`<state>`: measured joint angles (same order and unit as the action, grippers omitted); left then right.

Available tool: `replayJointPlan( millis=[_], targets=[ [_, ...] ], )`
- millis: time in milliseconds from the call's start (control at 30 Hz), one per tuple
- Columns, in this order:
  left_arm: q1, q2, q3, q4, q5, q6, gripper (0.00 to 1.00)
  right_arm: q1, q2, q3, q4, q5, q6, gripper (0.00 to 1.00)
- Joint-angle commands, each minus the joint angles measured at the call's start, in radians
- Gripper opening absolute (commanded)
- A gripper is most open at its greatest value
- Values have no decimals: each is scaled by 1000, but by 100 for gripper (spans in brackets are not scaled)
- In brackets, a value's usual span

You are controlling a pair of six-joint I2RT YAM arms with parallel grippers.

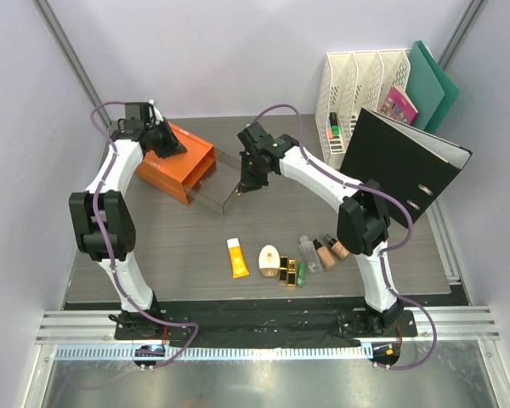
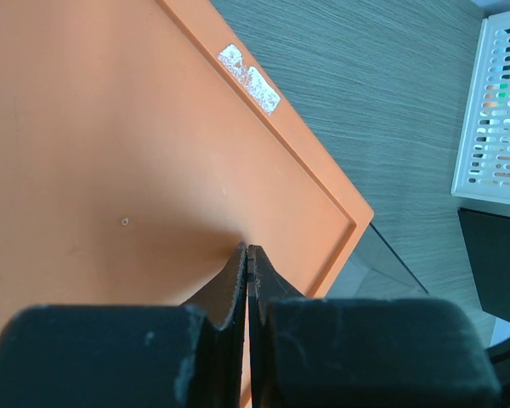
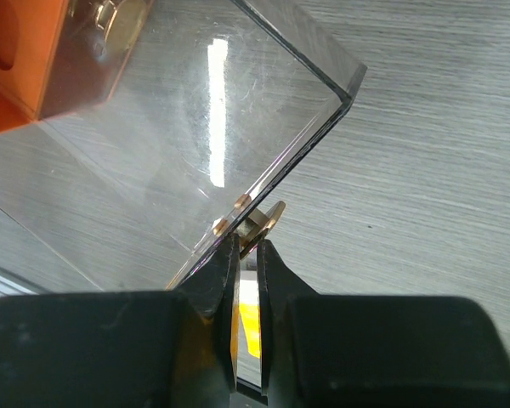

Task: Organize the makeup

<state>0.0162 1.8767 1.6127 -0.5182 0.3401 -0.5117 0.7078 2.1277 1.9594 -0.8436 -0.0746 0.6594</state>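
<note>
Grey tabletop (image 1: 170,246) carries the makeup (image 1: 286,269) in a row at six o'clock from the clear drawer (image 3: 195,127), whose gold knob (image 3: 263,223) the right gripper (image 3: 247,246) pinches. The left gripper (image 2: 247,255), fingers together, touches the orange box (image 2: 110,127).

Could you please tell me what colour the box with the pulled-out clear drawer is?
The box is orange, shown best in the left wrist view.
</note>
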Motion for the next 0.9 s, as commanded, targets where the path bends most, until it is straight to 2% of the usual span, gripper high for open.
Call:
replayJointPlan(
  millis=[0,67,133,167,267,367,567,733,867],
  targets=[
    [11,71,-37,-148,-82,50,0,5,-57,-22,-177,50,-87,5],
    [11,75,-34,-149,-79,49,0,7,-69,-5,-163,52,-98,6],
    [10,79,-34,-152,-73,52,0,7,-92,15,-155,59,-110,11],
    [10,82,-30,-154,-72,53,0,5,-101,33,-152,62,-124,25],
    [11,97,-13,-172,-75,65,0,7,-144,53,-129,62,-142,48],
    [11,114,13,-210,-85,75,0,7,-187,33,-109,68,-153,58],
    [11,180,41,-281,-118,99,0,7,-232,-107,-94,23,-191,62],
    [24,208,-33,-214,3,78,0,9,-255,-252,-3,-140,-204,63],
    [30,213,-79,-184,56,82,0,7,-276,-378,37,-143,-214,64]
  ],
)
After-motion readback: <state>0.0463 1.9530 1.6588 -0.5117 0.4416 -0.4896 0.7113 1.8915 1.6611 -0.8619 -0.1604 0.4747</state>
